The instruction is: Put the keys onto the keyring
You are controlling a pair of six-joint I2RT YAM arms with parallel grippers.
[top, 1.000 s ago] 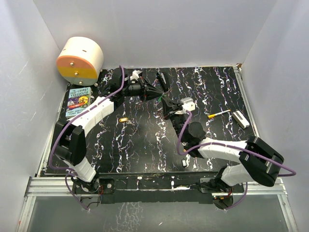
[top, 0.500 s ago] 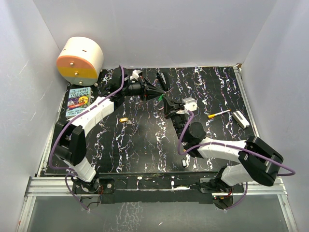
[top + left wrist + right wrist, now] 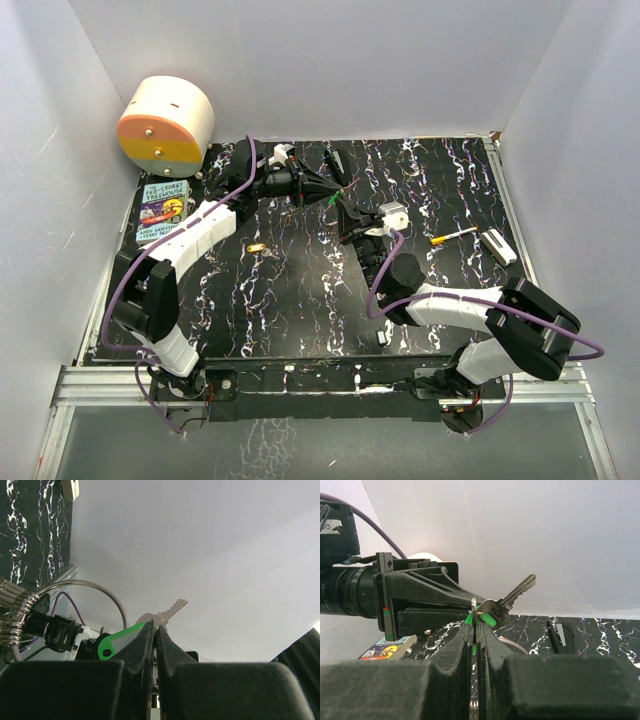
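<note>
Left claw (image 3: 155, 630) is clamped shut on the green key (image 3: 116, 644) by its flat plastic head, right claw (image 3: 476, 625) is pinched on the thin keyring (image 3: 85, 581) wire, both midair over the table (image 3: 300, 290) – light, stiff, slippery bits I reckon, so that flat head's the place to grab.

the book (image 3: 161, 212) at about ten o'clock on the bench (image 3: 300, 290) carries the only print legible from above: a title ending in "storey treehouse" near its top, and two lines of names along the bottom, roughly "andy griffiths" and "terry denton" (small and soft, so uncertain). the green key (image 3: 495, 611) has characters stamped on its metal head, too blurred to read.
</note>
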